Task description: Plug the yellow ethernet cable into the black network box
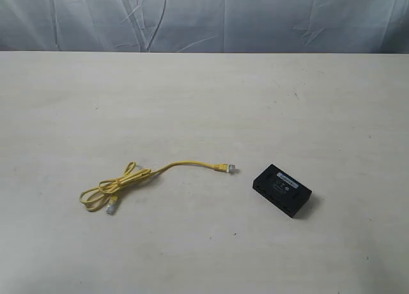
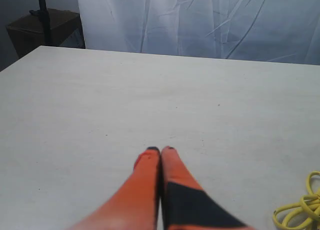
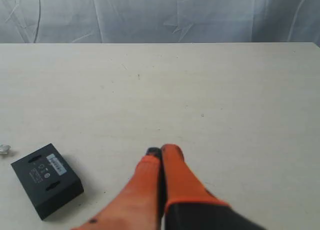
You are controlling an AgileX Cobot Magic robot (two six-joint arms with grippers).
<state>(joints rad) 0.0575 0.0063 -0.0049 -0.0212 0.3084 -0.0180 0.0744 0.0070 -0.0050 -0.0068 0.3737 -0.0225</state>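
Yellow ethernet cable point(image 1: 220, 167) plug points right at black network box point(image 1: 282, 190), set diagonal; left tool point(image 2: 160, 150), right tool point(image 3: 161, 151) clenched.

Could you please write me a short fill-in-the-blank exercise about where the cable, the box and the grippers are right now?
1. In the exterior view, the small flat black network box lies to the ____ of the thin yellow ethernet cable.
2. The left gripper and the right gripper are both ____.
3. The cable is ____ plugged into the box.
Missing words: right; shut; not.
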